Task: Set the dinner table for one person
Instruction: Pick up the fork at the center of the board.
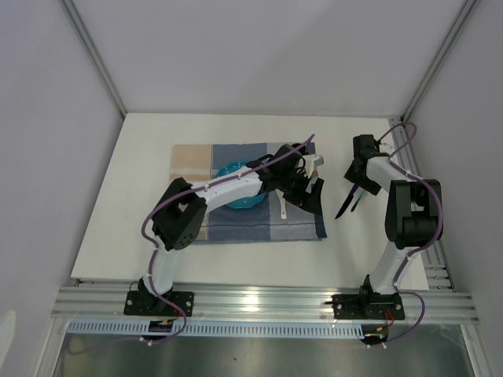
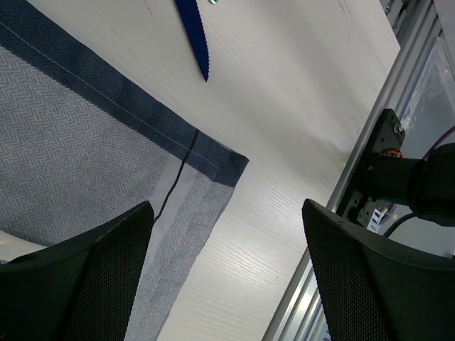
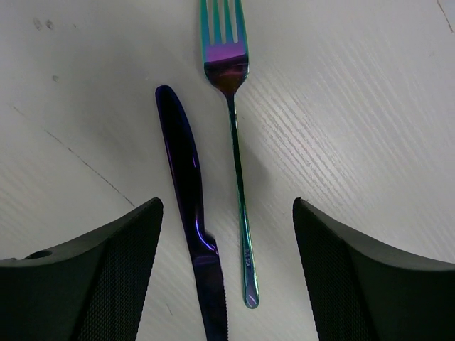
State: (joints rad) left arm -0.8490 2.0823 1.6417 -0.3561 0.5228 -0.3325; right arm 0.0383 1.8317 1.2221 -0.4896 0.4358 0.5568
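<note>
Two robot arms are shown poised over a white dinner table (image 1: 141, 204), both sets of jaws standing apart.

The left arm is bent at the elbow and stretched rightward across a checked placemat (image 1: 236, 224) and a teal plate (image 1: 245, 204). Its left gripper (image 2: 227, 206) is angled down with jaws wide and nothing clasped; the placemat's corner is seen below the gap, and a blue knife (image 2: 199, 42) tip beyond the fingertips. The right arm is raised and folded back, its right gripper (image 3: 227, 202) pointed down, jaws apart. The knife and a fork (image 3: 238, 177) are laid side by side on the table between them, clear of both fingers.
</note>
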